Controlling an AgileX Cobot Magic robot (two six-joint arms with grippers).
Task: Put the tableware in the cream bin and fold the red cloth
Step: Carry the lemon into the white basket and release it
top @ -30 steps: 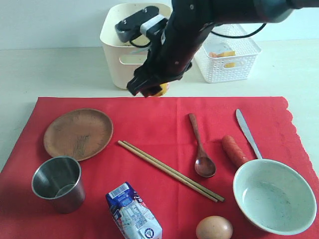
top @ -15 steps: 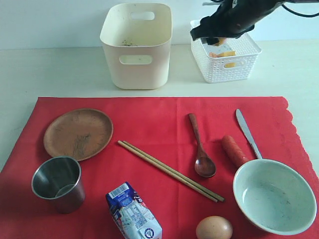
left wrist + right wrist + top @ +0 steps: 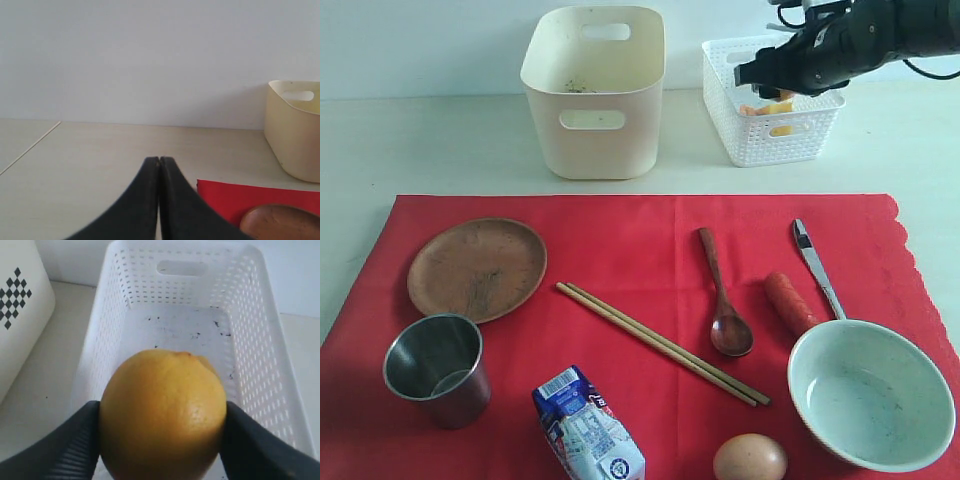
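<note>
The red cloth [image 3: 640,235] lies flat and carries the wooden plate [image 3: 477,268], steel cup [image 3: 435,368], chopsticks [image 3: 660,342], dark spoon [image 3: 722,300], silver knife [image 3: 817,265] and pale bowl [image 3: 870,393]. Behind it stands the cream bin [image 3: 595,95], holding none of them. My right gripper [image 3: 760,75] hovers over the white lattice basket [image 3: 775,140], shut on a lemon [image 3: 162,415] that fills the space between its fingers [image 3: 75,445]. In the left wrist view my left gripper [image 3: 159,160] is shut and empty, high above the table, with the cloth's corner [image 3: 235,197] and the plate [image 3: 280,222] at the view's edge.
A carrot [image 3: 788,303], an egg [image 3: 750,459] and a blue-white milk carton [image 3: 588,428] also lie on the cloth. Yellow cheese pieces [image 3: 775,108] sit in the lattice basket. A pale wall backs the beige table.
My right arm has swung from in front of the cream bin to the right, carrying the lemon to a spot over the lattice basket. The items on the cloth have not moved.
</note>
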